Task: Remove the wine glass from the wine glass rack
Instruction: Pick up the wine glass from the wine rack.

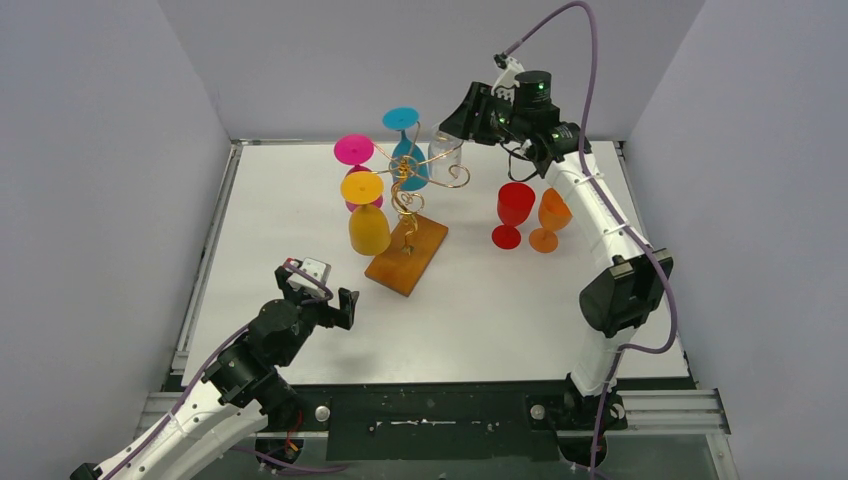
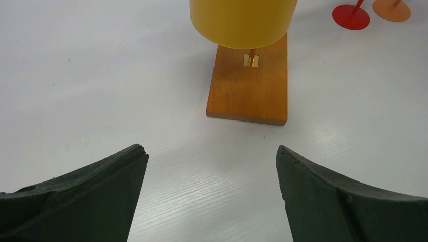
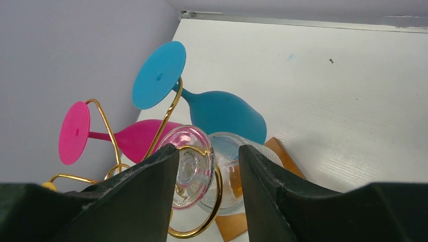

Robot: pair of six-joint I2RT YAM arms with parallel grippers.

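The white surface [image 1: 500,300] carries the wine glass rack [image 1: 408,255] left of centre, its wooden base flat and its gold scroll arms hanging a yellow glass [image 1: 369,228], a pink glass [image 1: 354,150], a blue glass [image 1: 409,160] and the clear wine glass [image 1: 444,152] foot-up. The right pincer [image 3: 208,151] is at the rack's right side, fingers parted either side of the clear wine glass's foot in its gold loop, while the left pincer [image 2: 212,151] hovers low near the base, spread wide. A red glass [image 1: 513,212] and an orange glass [image 1: 550,218] stand upright right of the rack.
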